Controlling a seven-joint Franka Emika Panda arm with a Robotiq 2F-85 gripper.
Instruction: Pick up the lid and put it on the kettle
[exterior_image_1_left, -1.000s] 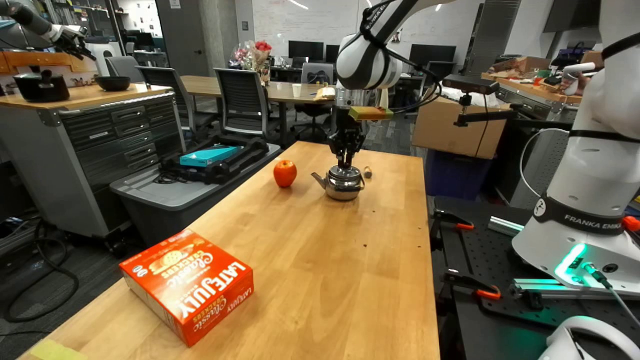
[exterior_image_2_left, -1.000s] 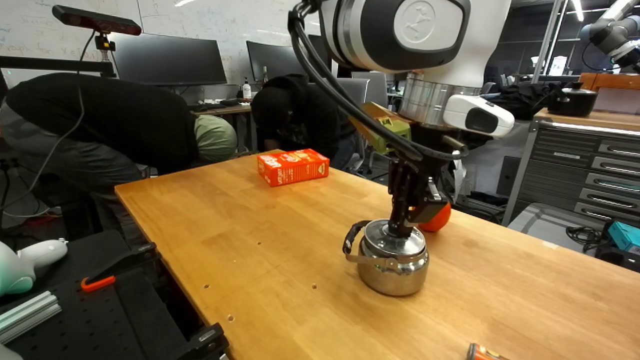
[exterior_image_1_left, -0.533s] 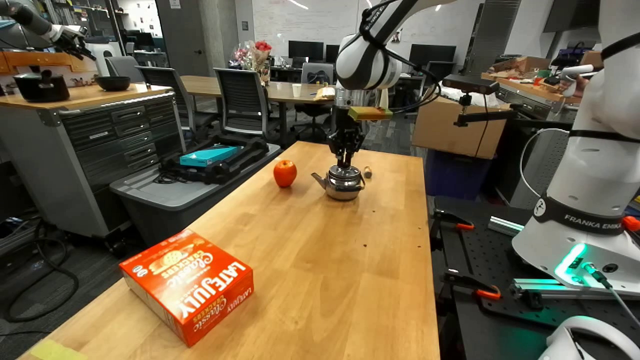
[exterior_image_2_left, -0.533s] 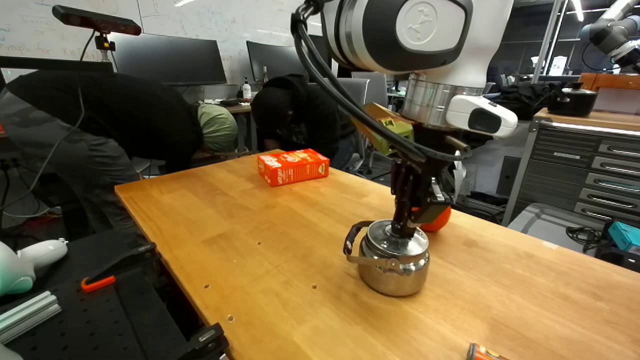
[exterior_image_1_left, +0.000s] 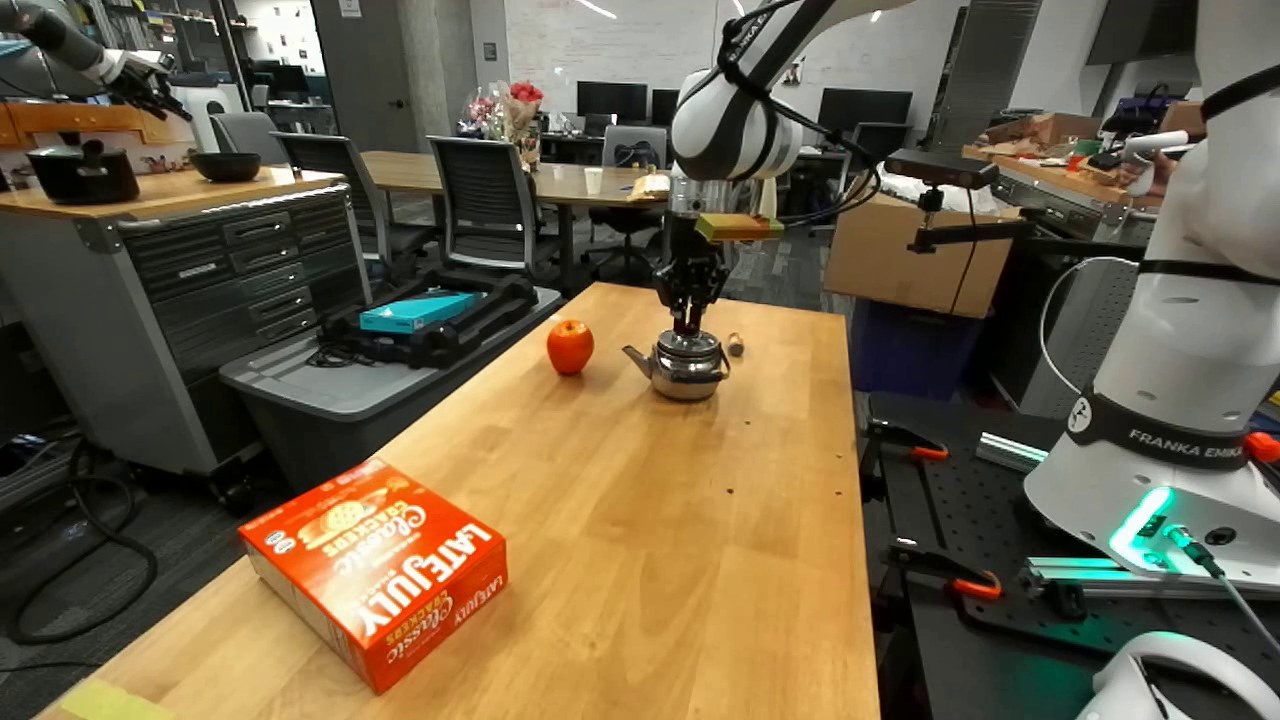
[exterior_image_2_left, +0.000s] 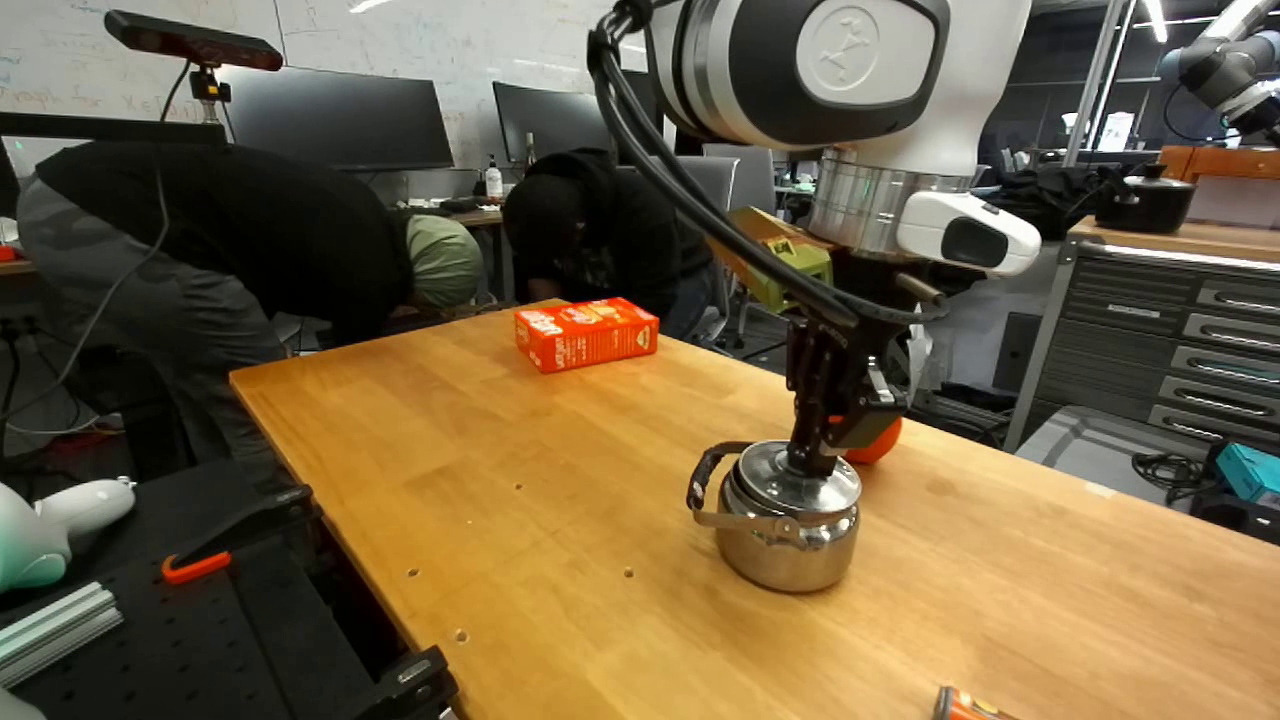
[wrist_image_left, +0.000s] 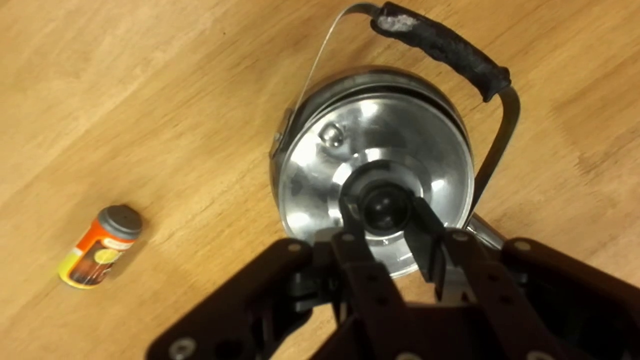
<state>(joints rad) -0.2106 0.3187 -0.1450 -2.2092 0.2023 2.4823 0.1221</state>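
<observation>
The lid is a round shiny disc with a dark centre knob. It lies over the top of the kettle, and it also shows in an exterior view. In the wrist view it sits off-centre, with a dark gap along the kettle's rim on the handle side. My gripper points down with its fingers on both sides of the knob, shut on the lid. The kettle stands upright on the table, its black-wrapped handle tipped to one side. Its spout shows in an exterior view.
A red apple stands beside the kettle, partly behind my gripper in an exterior view. A small orange bottle lies nearby on the wooden table. An orange cracker box lies at the table's other end.
My gripper and the lid have shifted slightly together across the kettle's top, to the right in an exterior view. The kettle body has not moved. A person in the background has moved.
</observation>
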